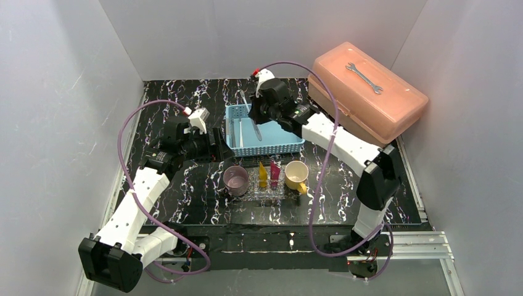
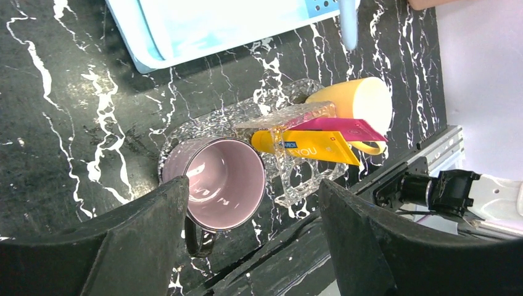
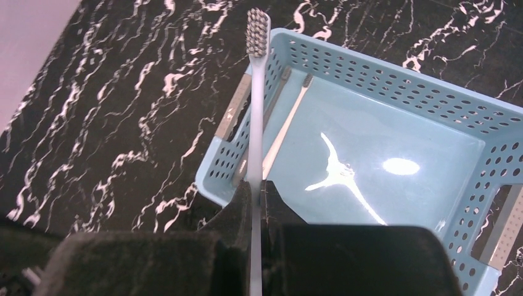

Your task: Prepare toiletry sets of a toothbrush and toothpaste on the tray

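The clear glittery tray (image 1: 266, 195) (image 2: 300, 185) lies at the front middle of the table. On it are a yellow tube (image 1: 263, 175) (image 2: 308, 147) and a pink tube (image 1: 274, 173) (image 2: 346, 128), side by side. My right gripper (image 1: 254, 118) (image 3: 255, 185) hangs over the left part of the blue basket, shut on a pale toothbrush (image 3: 256, 105) (image 1: 256, 131) with its bristles pointing away. Two more toothbrushes (image 3: 285, 123) lie in the basket. My left gripper (image 1: 226, 146) (image 2: 253, 188) is open with nothing between its fingers, left of the basket and above the purple cup.
A purple cup (image 1: 236, 180) (image 2: 216, 179) and a yellow cup (image 1: 296, 174) (image 2: 364, 102) stand at the tray's two ends. The light-blue mesh basket (image 1: 290, 145) (image 3: 395, 83) (image 2: 203, 31) sits behind the tray. A pink toolbox (image 1: 382, 108) with a wrench (image 1: 364, 78) on its lid is at the back right.
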Controlling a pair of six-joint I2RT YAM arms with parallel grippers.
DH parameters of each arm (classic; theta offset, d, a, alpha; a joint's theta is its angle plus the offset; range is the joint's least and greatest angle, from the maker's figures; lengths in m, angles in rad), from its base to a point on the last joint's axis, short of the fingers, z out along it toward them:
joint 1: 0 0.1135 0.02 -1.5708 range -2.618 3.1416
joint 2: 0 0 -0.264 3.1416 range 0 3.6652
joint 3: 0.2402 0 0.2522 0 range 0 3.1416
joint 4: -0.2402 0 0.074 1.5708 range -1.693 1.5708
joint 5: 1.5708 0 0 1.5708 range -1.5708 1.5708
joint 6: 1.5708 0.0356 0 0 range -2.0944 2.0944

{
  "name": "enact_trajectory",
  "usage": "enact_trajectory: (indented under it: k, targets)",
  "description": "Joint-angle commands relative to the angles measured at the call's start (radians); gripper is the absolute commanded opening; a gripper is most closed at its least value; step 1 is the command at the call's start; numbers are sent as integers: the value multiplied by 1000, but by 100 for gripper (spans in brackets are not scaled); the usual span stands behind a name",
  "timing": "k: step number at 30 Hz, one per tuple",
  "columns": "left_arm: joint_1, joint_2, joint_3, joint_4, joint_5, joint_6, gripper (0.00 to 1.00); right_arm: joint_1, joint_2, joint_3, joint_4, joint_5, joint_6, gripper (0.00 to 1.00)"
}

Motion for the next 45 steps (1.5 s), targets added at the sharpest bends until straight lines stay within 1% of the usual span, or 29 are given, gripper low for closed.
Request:
enact_trajectory:
  k: [1, 9, 18, 24, 28, 32, 34, 40, 45]
  targets:
    - [3, -24, -17, 43, 98, 10, 76, -1, -118, -38, 4, -107, -44, 1]
    - [3, -20, -33, 158, 328, -39, 76, -1, -293, -152, -67, -289, -99, 1]
    - [-13, -35, 3, 225, 495, -83, 76, -1, -447, -251, -132, -428, -130, 1]
    - [-21, -55, 20, 285, 608, -119, 77, -2, -526, -322, -126, -555, -116, 1]
    - [-34, -60, 23, 369, 688, -179, 77, -2, -568, -350, -130, -640, -112, 1]
    - [-48, -66, 36, 403, 722, -201, 77, -2, -621, -397, -94, -769, -103, 1]
    - [-53, -66, 48, 407, 731, -206, 77, -2, -639, -414, -85, -810, -99, 1]
    - [-68, -68, 77, 412, 750, -219, 76, -2, -672, -466, -25, -915, -65, 1]
    - [-77, -78, 93, 424, 766, -231, 74, -2, -668, -485, 26, -973, -22, 1]
